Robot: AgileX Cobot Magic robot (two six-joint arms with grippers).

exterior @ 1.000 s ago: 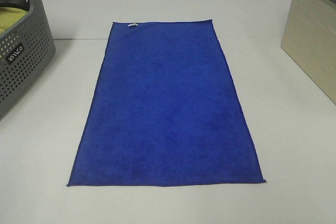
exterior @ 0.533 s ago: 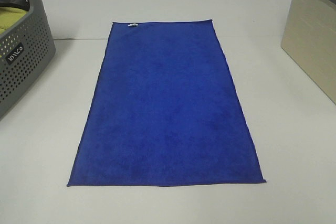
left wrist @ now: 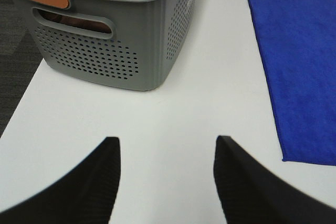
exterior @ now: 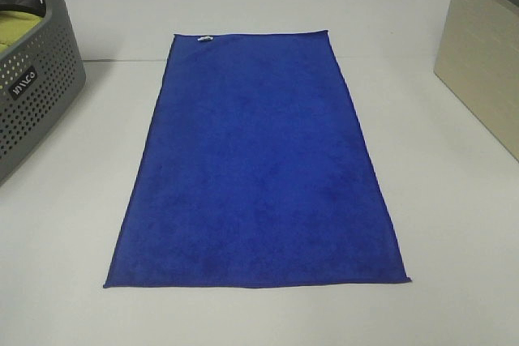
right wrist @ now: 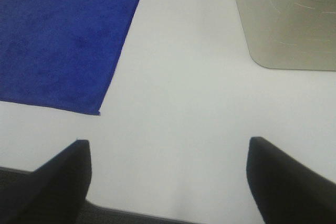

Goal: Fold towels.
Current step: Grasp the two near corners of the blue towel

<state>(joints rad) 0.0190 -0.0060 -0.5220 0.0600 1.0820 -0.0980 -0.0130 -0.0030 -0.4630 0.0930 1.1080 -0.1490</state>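
The royal-blue towel [exterior: 258, 160] lies flat and unfolded, spread lengthwise on the white table [exterior: 454, 224], with its small white tag [exterior: 204, 37] at the far short edge. Neither gripper shows in the exterior high view. My left gripper [left wrist: 167, 182] is open and empty over bare table, with the towel's near left corner [left wrist: 304, 77] off to its side. My right gripper [right wrist: 168, 182] is open and empty near the table's front edge, with the towel's near right corner [right wrist: 63, 40] beside it.
A grey perforated basket [exterior: 32, 79] holding a yellow-green cloth [exterior: 16, 32] stands at the left; it also shows in the left wrist view [left wrist: 115, 40]. A beige bin [exterior: 486, 54] stands at the right, also in the right wrist view [right wrist: 286, 19].
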